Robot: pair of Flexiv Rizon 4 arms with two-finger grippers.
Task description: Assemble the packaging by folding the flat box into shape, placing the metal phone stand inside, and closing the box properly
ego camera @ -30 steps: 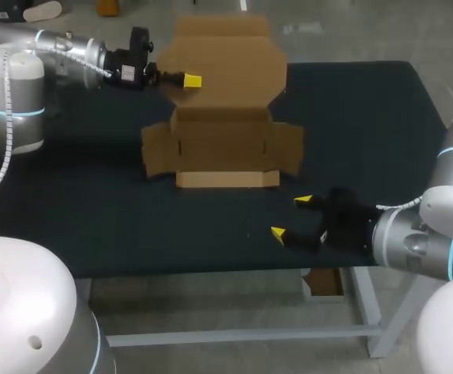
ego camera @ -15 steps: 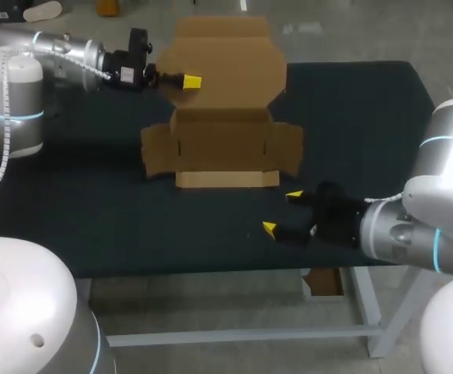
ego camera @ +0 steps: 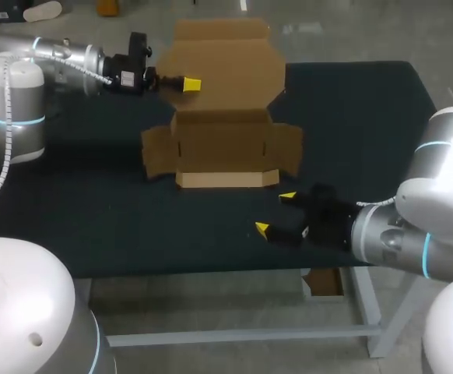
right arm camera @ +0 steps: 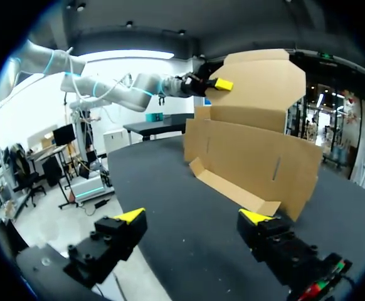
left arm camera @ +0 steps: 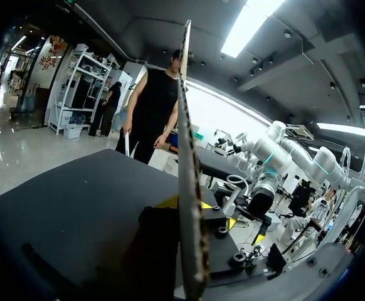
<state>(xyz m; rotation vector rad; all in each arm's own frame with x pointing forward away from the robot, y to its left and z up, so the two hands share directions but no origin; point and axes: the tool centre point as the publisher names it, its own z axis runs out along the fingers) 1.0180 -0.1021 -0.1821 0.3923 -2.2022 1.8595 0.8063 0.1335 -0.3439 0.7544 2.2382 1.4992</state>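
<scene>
One brown partly folded cardboard box (ego camera: 222, 144) is lying at upper centre of the dark table (ego camera: 351, 117). The left gripper (ego camera: 186, 82), at upper left, is pinching the raised lid panel (ego camera: 226, 58) between its fingers, apparently steadying the blank. The right gripper (ego camera: 275, 212), fingers spread, is hovering at lower centre near the front flap (ego camera: 226, 180), probably lining up to fold it. The metal phone stand is not showing anywhere.

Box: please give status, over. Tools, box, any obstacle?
Left tool shut on box rear flap, flap raised. Right tool open, empty, just short of the front flap. Phone stand not in view. Nothing between right tool and box.
</scene>
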